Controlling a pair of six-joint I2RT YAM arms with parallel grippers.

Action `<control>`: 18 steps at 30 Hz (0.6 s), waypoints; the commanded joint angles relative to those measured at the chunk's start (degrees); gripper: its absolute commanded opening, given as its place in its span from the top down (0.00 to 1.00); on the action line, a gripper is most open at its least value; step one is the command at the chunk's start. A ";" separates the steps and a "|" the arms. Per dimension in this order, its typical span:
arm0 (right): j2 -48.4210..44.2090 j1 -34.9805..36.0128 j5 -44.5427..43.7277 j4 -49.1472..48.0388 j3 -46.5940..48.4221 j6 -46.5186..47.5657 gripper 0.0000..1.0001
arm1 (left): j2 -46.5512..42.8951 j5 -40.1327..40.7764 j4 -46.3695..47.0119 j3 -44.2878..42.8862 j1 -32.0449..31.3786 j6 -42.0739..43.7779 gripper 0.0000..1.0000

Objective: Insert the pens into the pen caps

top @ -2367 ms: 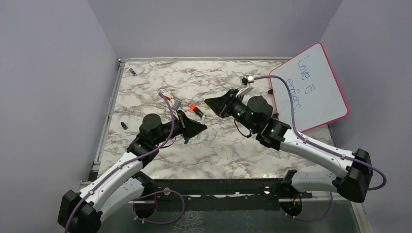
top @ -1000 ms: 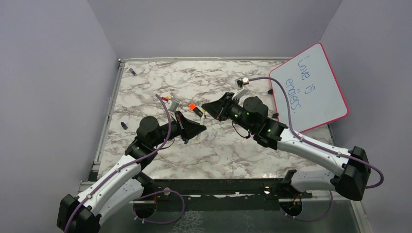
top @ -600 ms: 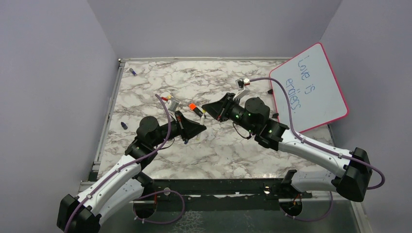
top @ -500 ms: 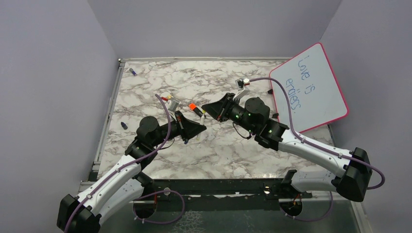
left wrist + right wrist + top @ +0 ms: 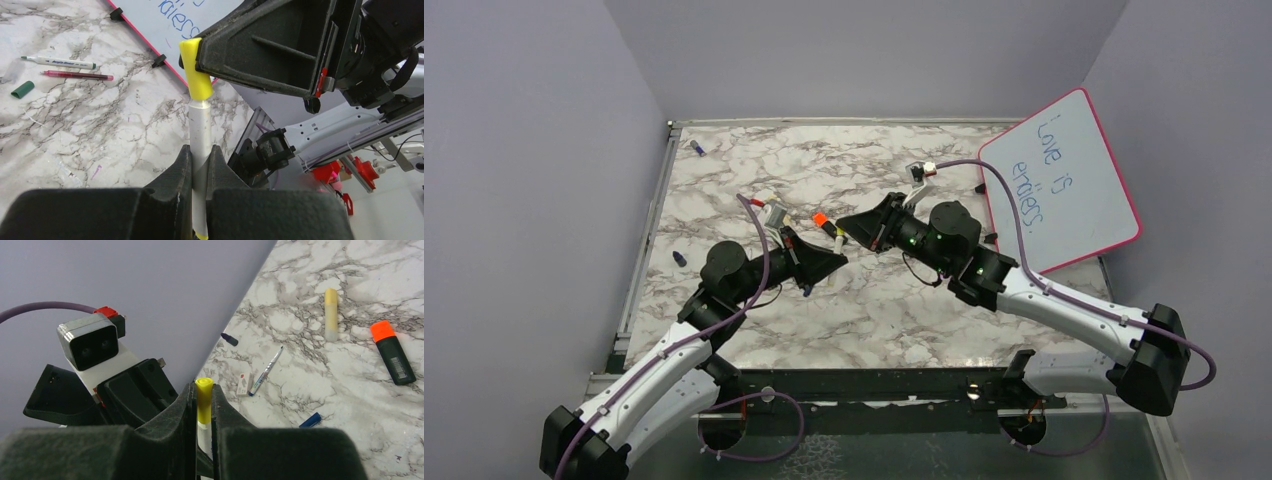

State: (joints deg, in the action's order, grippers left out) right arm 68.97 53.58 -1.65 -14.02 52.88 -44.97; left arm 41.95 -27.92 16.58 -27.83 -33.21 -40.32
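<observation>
From above, a whiteboard (image 5: 1064, 180) leans at the table's right edge. A highlighter (image 5: 825, 226) lies just behind the grippers, and two blue caps (image 5: 680, 258) lie well apart along the left side. The table (image 5: 894, 310) is grey-veined marble, boxed in by plain lilac walls. The left gripper (image 5: 834, 264) and right gripper (image 5: 846, 222) meet nose to nose at mid table. The pen (image 5: 838, 248) between them shows only as a sliver.

The left wrist view has the whiteboard's pink edge at the back. Near it on the marble lie a green-ended pen (image 5: 57, 62), a red pen (image 5: 77, 75) just beside it, and a green cap (image 5: 22, 89). The right gripper's black bulk fills the upper right. The left gripper's jaws are clamped on the white pen, which rises to a yellow cap (image 5: 195, 70) – the cap sits at its tip, tilted off the pen's line.

The right wrist view shows a yellow pen (image 5: 330, 314), the highlighter, a thin pen (image 5: 267, 370), a blue cap (image 5: 310, 420) and a darker cap (image 5: 229, 339) scattered over the marble, with the lilac wall behind. The left arm's camera (image 5: 92, 342) faces in. The right gripper's jaws pinch the yellow cap – the white pen shows just beneath it.
</observation>
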 commanded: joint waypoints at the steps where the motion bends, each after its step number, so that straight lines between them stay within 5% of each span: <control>1: -1.24 0.38 5.00 -1.81 -2.02 0.50 0.91 | -1.30 2.87 2.41 -3.57 -0.27 -0.92 1.00; 12: -4.46 0.36 8.07 -5.05 -7.20 0.21 0.86 | -1.76 0.84 0.92 -4.39 -0.27 2.02 1.00; 18: -5.55 0.38 4.13 -3.27 -5.35 -0.43 0.40 | -1.27 -2.10 -2.84 -5.21 -0.26 5.01 1.00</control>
State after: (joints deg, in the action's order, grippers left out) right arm 64.82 53.58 2.76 -19.59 46.83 -45.30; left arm 41.06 -28.99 13.78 -30.33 -33.74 -38.57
